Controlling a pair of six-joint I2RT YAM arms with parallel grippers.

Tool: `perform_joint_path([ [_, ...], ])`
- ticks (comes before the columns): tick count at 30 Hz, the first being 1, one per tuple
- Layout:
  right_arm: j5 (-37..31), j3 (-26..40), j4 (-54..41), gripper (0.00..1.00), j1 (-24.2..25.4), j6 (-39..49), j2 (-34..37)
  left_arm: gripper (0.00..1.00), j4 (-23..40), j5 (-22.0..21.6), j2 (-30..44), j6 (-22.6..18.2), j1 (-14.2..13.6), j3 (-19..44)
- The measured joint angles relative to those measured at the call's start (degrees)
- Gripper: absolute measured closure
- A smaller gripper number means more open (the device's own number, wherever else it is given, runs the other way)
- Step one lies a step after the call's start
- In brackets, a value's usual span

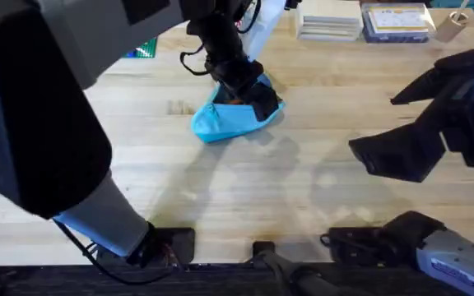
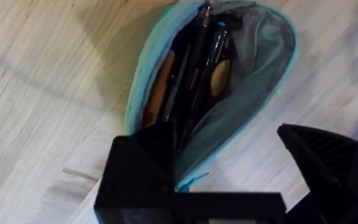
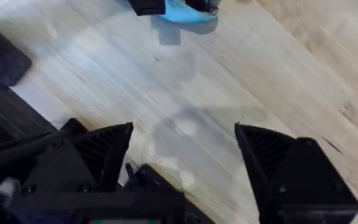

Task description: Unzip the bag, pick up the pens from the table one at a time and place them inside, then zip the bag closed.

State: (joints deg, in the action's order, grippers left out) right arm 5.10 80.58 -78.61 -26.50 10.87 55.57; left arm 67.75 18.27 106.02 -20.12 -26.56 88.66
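Observation:
The light blue bag (image 1: 225, 122) lies on the table (image 1: 138, 164) at centre back, its zipper open. In the left wrist view the bag (image 2: 253, 81) gapes, and dark pens (image 2: 213, 50) lie inside it beside an orange item. My left gripper (image 1: 249, 94) hovers right over the bag's open mouth. It (image 2: 219, 134) is open: one finger sits at the mouth's end, the other outside the bag's wall. My right gripper (image 1: 373, 123) hangs open over bare wood at the right, well clear of the bag (image 3: 185, 12), with nothing between its fingers (image 3: 184, 130).
A white box (image 1: 329, 20) and a clear blue-lidded box (image 1: 395, 22) stand along the back edge at the right. A green item (image 1: 142, 51) peeks out behind the left arm. Bare wood stretches between the bag and the arms' bases.

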Motion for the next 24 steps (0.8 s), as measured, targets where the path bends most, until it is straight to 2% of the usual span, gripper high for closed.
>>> perform_joint_path([
  [6,0.0,0.0,0.0,0.004,0.0,0.0,0.0,0.006,-0.1,0.2,-1.9,0.0,0.0,0.0],
  [18,0.0,0.0,0.0,0.005,0.0,0.0,0.0,0.006,0.0,-0.3,-16.7,0.0,0.0,0.0],
  [22,0.0,0.0,0.0,0.004,0.0,0.0,0.0,0.006,0.4,-2.1,-20.7,0.7,0.0,0.0],
  [24,0.0,0.0,0.0,0.004,0.0,0.0,0.0,0.007,1.2,-4.7,-24.6,2.1,0.0,0.0],
])
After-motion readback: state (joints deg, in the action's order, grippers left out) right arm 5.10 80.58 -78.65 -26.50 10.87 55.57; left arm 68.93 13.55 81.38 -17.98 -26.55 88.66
